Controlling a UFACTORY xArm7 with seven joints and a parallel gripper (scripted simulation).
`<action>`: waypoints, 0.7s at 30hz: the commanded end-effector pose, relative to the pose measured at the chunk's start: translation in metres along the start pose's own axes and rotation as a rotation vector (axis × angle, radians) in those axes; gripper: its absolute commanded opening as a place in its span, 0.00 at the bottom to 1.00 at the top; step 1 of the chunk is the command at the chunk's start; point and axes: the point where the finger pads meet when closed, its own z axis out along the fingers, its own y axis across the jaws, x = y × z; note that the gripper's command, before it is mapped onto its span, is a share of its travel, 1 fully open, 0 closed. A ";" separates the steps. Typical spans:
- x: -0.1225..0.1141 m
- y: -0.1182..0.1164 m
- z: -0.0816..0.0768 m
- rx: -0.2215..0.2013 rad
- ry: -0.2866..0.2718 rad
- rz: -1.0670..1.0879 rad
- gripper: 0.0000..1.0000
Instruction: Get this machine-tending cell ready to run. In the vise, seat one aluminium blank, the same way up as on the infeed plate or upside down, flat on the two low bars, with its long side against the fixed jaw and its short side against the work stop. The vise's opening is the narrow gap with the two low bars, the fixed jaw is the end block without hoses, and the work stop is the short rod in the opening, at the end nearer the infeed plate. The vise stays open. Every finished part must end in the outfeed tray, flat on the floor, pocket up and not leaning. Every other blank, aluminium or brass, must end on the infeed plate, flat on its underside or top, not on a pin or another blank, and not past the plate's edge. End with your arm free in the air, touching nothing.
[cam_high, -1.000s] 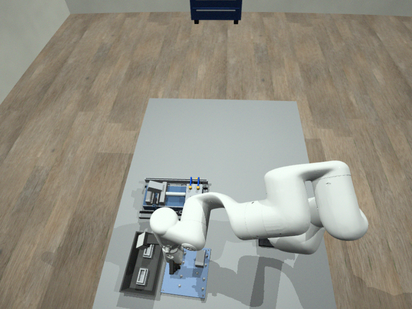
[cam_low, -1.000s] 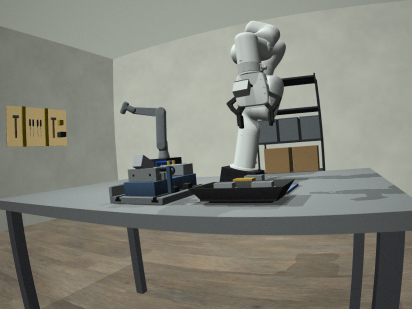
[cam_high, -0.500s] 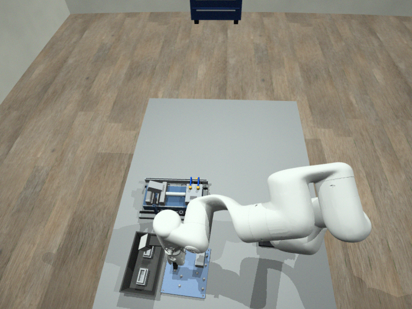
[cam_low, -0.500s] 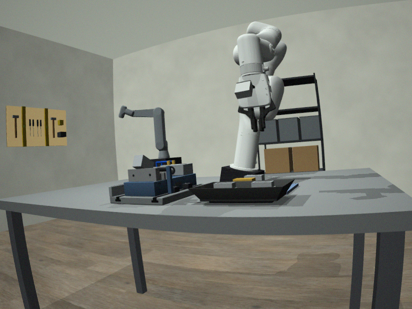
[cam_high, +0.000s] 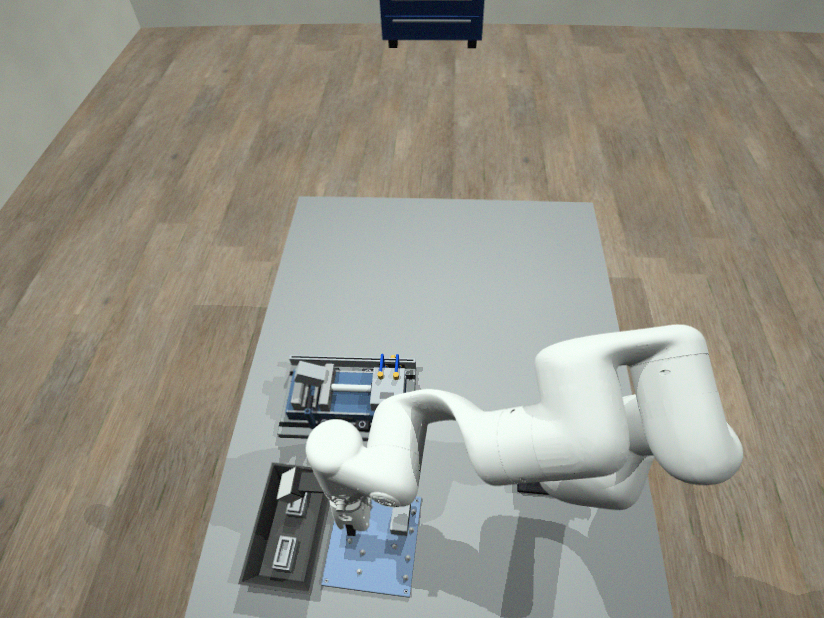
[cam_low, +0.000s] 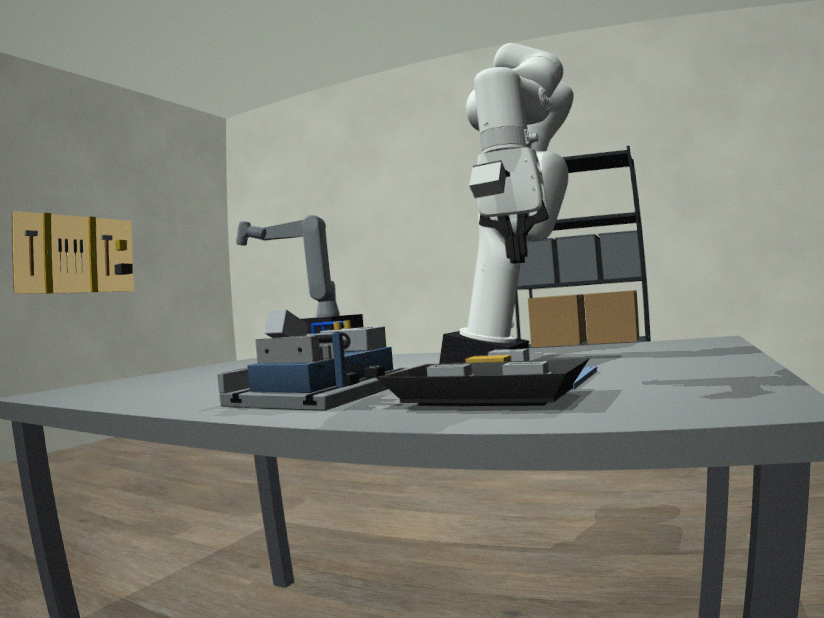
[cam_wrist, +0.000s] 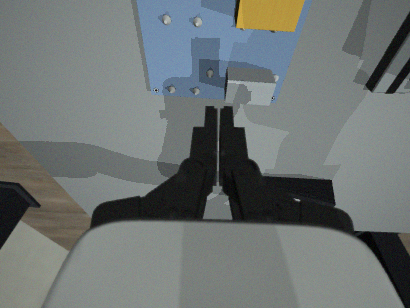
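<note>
My gripper (cam_low: 514, 249) is shut and empty, high in the air above the blue infeed plate (cam_high: 372, 548). In the wrist view the closed fingertips sit just off the plate's near edge (cam_wrist: 210, 45). An aluminium blank (cam_wrist: 250, 85) lies flat on the plate; it also shows in the overhead view (cam_high: 400, 518). A brass blank (cam_wrist: 270, 14) lies flat further along the plate, hidden by my arm in the overhead view. The black outfeed tray (cam_high: 282, 532) holds two finished parts (cam_high: 297, 506) (cam_high: 284, 553), pocket up. The vise (cam_high: 352, 392) stands behind, with a pale bar (cam_high: 351, 385) behind its moving jaw.
A grey block (cam_low: 286, 322) sits tilted on the vise's end away from the blue hoses (cam_high: 388, 362). My arm's base (cam_low: 465, 345) stands behind the tray. A second grey arm (cam_low: 312, 259), a shelf rack and boxes stand beyond the table.
</note>
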 end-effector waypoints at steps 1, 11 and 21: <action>0.001 0.000 -0.001 0.000 0.004 0.000 0.00; 0.001 0.000 -0.001 0.000 0.004 0.000 0.00; 0.001 0.000 0.002 0.000 0.004 0.000 0.00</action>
